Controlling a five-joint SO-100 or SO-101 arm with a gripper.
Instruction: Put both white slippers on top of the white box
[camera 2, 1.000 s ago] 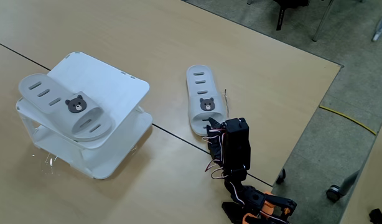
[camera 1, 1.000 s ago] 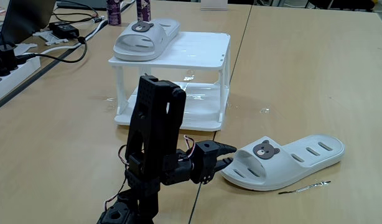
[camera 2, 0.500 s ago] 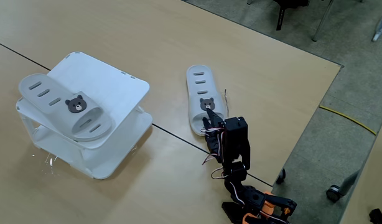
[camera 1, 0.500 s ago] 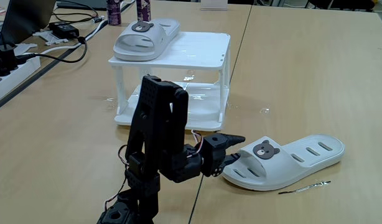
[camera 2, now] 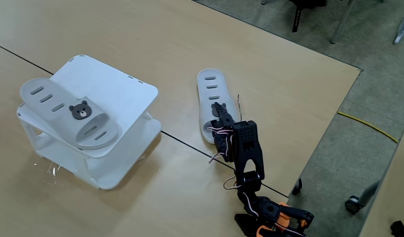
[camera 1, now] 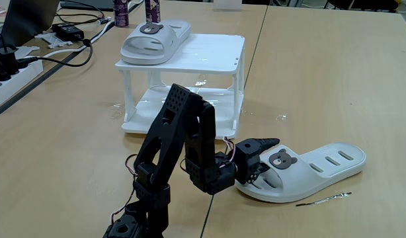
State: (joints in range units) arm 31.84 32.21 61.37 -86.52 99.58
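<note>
One white slipper lies on the left part of the white box, its bear face toward the back; from above, this slipper overhangs the box slightly. The other slipper lies flat on the table to the right of the arm, and its heel end points away from the arm. My gripper is open at that slipper's strap. One finger sits above the bear face and the other reaches into the foot opening. From above, the gripper covers the bear face.
Cables, a power strip and a laptop crowd the far left of the table. Two bottles stand behind the box. A thin wire lies just in front of the table slipper. The table edge runs close to the arm's right.
The arm has stretched forward and to the right. The gripper went from just short of the slipper's opening to straddling its strap, hiding the bear face from above.
</note>
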